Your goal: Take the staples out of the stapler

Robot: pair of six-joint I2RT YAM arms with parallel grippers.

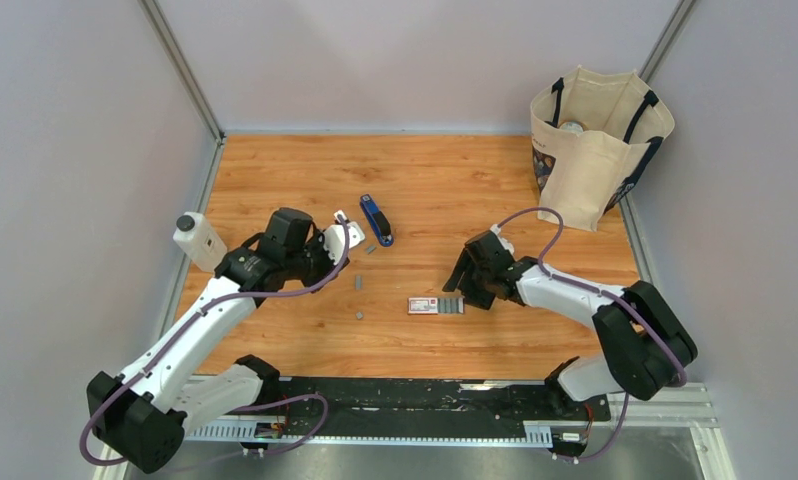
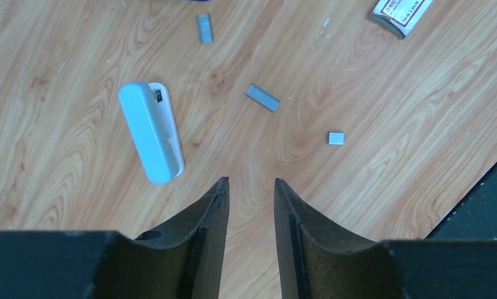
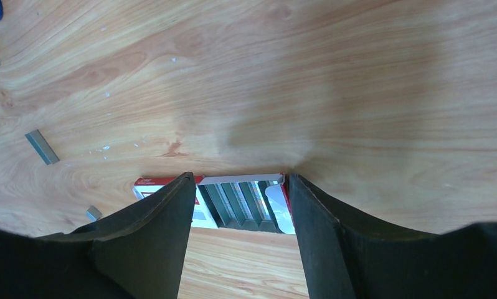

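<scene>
Wood-grain tabletop inside grey walls is my workspace. The stapler (image 1: 376, 219) lies flat near the middle, toward the back, and neither of my grippers touches it. 3 short strips of the staples (image 2: 263, 98) lie loose on the wood on its near side, apart from each other. Near them rests a pale oblong piece (image 2: 151, 132), just ahead of my left gripper (image 2: 251, 184), whose fingers stand parted and hold nothing. My right gripper (image 3: 240, 179) is likewise spread and unloaded. It hovers over the red-and-white box (image 1: 435, 305), whose grey tray of strips is slid out. Farther off stand a white bottle (image 1: 199, 240) at the left edge and a canvas tote bag (image 1: 595, 140) in the back right corner. I judge the emptying mostly done, though I cannot tell whether the stapler's channel holds more. Next I would pin the stapler with 1 gripper and check its magazine with the other.
</scene>
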